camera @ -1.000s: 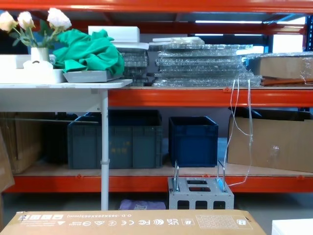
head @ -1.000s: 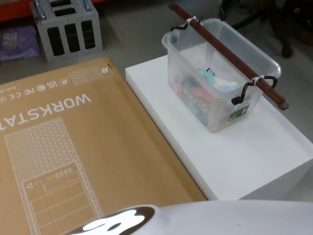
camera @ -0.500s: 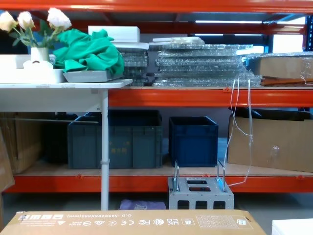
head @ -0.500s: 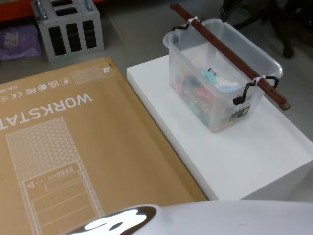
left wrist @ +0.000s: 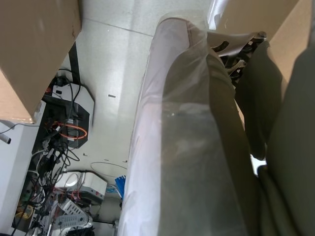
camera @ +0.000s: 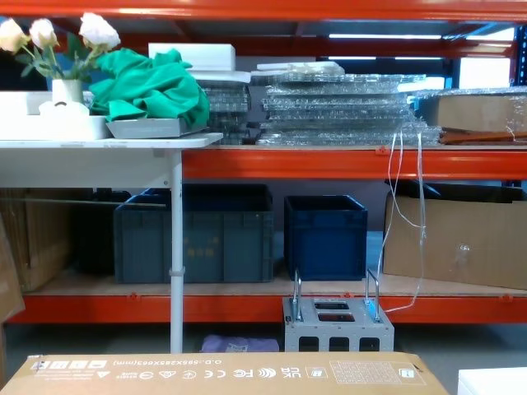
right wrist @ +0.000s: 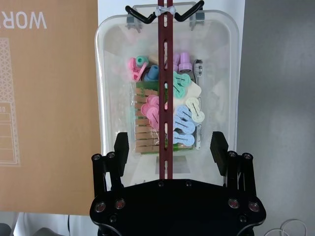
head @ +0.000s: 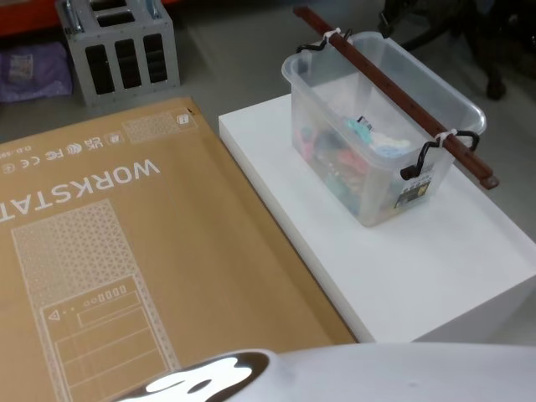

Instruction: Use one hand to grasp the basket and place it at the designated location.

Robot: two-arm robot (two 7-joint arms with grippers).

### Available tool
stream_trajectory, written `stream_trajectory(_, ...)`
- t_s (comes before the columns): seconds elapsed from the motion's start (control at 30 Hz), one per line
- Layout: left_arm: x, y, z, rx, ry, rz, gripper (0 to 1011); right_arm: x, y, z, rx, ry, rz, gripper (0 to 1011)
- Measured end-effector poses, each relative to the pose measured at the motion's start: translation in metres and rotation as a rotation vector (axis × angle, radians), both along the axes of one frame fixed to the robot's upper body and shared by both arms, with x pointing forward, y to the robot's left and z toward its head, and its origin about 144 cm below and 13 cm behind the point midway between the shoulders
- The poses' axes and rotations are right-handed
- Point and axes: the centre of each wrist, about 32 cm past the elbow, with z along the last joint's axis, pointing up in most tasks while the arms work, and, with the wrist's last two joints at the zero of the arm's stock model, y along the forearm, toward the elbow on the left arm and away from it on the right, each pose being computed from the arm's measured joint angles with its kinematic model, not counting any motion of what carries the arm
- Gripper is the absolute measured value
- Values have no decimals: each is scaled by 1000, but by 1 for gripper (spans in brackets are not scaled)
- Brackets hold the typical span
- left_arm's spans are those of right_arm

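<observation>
The basket is a clear whitish plastic tub standing on a white platform at the right of the head view. A brown bar is tied along its top to two black hooks. Inside lie several coloured clothes pegs. In the right wrist view my right gripper hovers over the near end of the basket. It is open, with one black finger on each side of the bar and not touching it. The left arm is parked low beside the body.
A large brown cardboard box lies flat against the platform's left side. A grey metal block stands on the floor behind it. Orange shelving with dark blue crates fills the room ahead. Cables and gear lie on the floor.
In the head view the basket and platform sit a few pixels farther right than before. The chest view is the same.
</observation>
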Motion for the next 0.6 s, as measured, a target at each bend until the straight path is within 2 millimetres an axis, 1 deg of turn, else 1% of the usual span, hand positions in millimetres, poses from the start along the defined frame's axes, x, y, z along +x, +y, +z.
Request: stream_trajectory(0.6,0,0,0,0,0,0,0,0,0,0,-2,0,0,1000)
